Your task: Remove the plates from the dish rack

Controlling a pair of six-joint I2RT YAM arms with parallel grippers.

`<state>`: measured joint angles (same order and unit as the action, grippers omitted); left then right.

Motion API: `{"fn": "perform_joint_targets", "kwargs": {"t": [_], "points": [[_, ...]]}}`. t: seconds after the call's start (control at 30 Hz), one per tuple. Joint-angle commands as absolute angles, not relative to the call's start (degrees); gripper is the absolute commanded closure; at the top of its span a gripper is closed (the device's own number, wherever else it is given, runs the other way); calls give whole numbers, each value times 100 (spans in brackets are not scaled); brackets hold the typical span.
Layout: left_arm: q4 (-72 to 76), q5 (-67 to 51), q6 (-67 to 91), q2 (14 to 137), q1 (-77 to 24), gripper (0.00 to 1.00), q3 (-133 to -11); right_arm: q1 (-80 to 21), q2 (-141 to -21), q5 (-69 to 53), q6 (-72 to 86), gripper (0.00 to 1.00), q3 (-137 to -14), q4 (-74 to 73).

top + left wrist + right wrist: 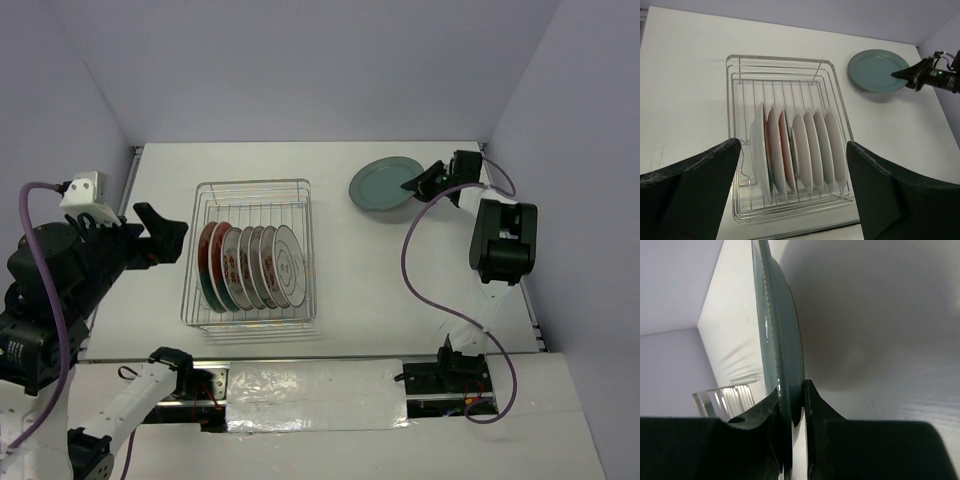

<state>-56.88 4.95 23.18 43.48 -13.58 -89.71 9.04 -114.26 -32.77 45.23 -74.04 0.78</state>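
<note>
Jaws of the right gripper point(792, 395) stand narrow, pinching the rim of a teal plate point(380, 186) that is held tilted above the table beyond the far right corner of the dish rack point(250, 188). The left gripper point(170, 235) gapes wide, empty, just left of the rack. About seven plates point(250, 268) stand on edge inside; their markings are too small to read.

Round ceramic plates point(805, 150), upright and close-packed with only narrow gaps, fill the near half of the silver wire dish rack point(780, 59); wire sides hem them in; top and far half open.
</note>
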Motion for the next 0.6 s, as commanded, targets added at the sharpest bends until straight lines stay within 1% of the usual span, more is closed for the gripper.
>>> {"fn": "perform_joint_targets", "kwargs": {"t": [0.0, 0.03, 0.07, 0.1, 0.13, 0.23, 0.3, 0.33, 0.37, 0.4, 0.43, 0.5, 0.53, 0.57], "points": [[-5818, 615, 2100, 4184, -1362, 0, -8833, 914, -11408, -3482, 4264, 63, -8199, -269], [-5818, 641, 2109, 4175, -1362, 0, -8790, 905, -11417, -3367, 4193, 53, -8313, -481], [-5827, 668, 2118, 4184, -1362, 1, -8746, 879, -11408, -3183, 4097, 45, -8375, -710], [-5836, 685, 2127, 4210, -1362, 1, -8676, 827, -11400, -2729, 3852, 37, -8446, -1008], [-5836, 694, 2153, 4245, -1362, 1, -8640, 783, -11399, -2446, 3728, 32, -8516, -1533], [-5801, 572, 2197, 4403, -1362, 0, -8517, 659, -11382, -1664, 3376, 17, -8744, -2255], [-5792, 493, 2206, 4482, -1354, 0, -8411, 555, -11373, -1163, 3166, 15, -8885, -2713], [-5809, 396, 2180, 4604, -1362, 0, -8376, 475, -11356, -455, 3094, 5, -9068, -3186], [-5853, 352, 2162, 4710, -1362, 0, -8324, 414, -11338, -65, 3033, 0, -9183, -3434], [-5932, 325, 2136, 4807, -1371, 1, -8297, 326, -11338, 434, 2997, 0, -9332, -3732], [-5959, 203, 2127, 4947, -1362, 1, -8262, 160, -11303, 1310, 3023, 0, -9612, -4310], [-5959, 298, 2223, 4983, -1371, 0, -8139, 27, -11146, 2097, 3181, 0, -9729, -4753], [-5898, 377, 2232, 4949, -1371, 0, -8052, -226, -10779, 2510, 3216, 0, -9547, -4833], [-5897, 508, 2241, 4948, -1371, 0, -8025, -289, -10532, 2575, 3252, 0, -9371, -4773]]}}
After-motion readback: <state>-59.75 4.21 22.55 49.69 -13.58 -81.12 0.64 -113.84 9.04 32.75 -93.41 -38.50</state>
